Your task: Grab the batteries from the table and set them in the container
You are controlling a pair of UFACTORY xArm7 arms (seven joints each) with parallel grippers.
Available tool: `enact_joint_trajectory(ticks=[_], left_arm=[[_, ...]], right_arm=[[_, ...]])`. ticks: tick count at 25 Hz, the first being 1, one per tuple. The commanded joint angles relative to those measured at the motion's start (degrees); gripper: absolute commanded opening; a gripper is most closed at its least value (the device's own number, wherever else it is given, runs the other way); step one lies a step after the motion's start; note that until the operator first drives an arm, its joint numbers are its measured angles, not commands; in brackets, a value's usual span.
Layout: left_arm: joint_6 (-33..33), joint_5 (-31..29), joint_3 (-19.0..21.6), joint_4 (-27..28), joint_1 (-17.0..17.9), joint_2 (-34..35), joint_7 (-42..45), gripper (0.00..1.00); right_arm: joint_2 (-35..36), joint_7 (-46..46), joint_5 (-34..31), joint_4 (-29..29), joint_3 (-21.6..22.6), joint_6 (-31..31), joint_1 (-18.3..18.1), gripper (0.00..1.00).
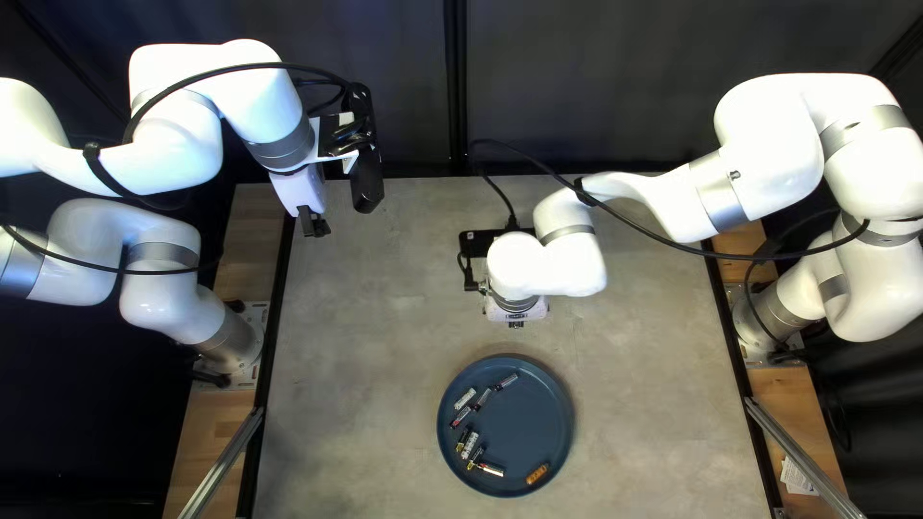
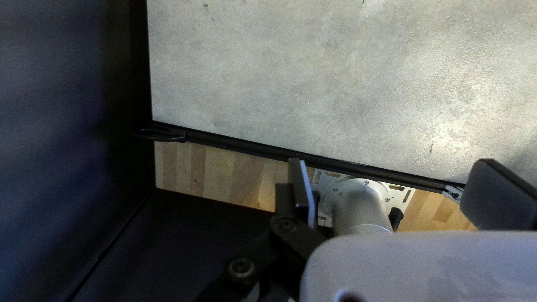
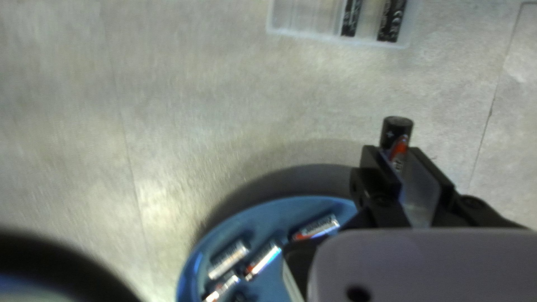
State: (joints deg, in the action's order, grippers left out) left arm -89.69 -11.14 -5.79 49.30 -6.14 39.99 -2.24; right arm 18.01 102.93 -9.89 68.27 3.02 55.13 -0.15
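The right end effector (image 1: 516,325) is closed on a black cylindrical battery (image 3: 396,134), whose end sticks out past the fingertips. Ahead of that end effector on the tabletop (image 1: 385,384) lies a clear plastic battery case (image 3: 335,38) — the container — with two black batteries (image 3: 391,21) visible inside. The round blue plate (image 1: 524,428) sits beside the same end effector, toward the tabletop's near edge, holding several loose batteries (image 1: 490,469). The left end effector (image 1: 314,223) is open, its fingers wide apart — a silver arm base (image 2: 361,204) shows beyond them.
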Motion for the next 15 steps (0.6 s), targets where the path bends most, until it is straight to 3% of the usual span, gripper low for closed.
enact_joint_trajectory(ticks=[1,15], left_arm=[[0.0,0.0,0.0,0.0,0.0,0.0,0.0,1.0],[0.0,0.0,0.0,0.0,0.0,0.0,0.0,1.0]], right_arm=[[0.0,0.1,-0.8,-1.8,-0.9,-2.4,-0.7,0.0],[1.5,-6.7,-0.4,-3.6,-1.8,-6.5,-4.3,0.0]])
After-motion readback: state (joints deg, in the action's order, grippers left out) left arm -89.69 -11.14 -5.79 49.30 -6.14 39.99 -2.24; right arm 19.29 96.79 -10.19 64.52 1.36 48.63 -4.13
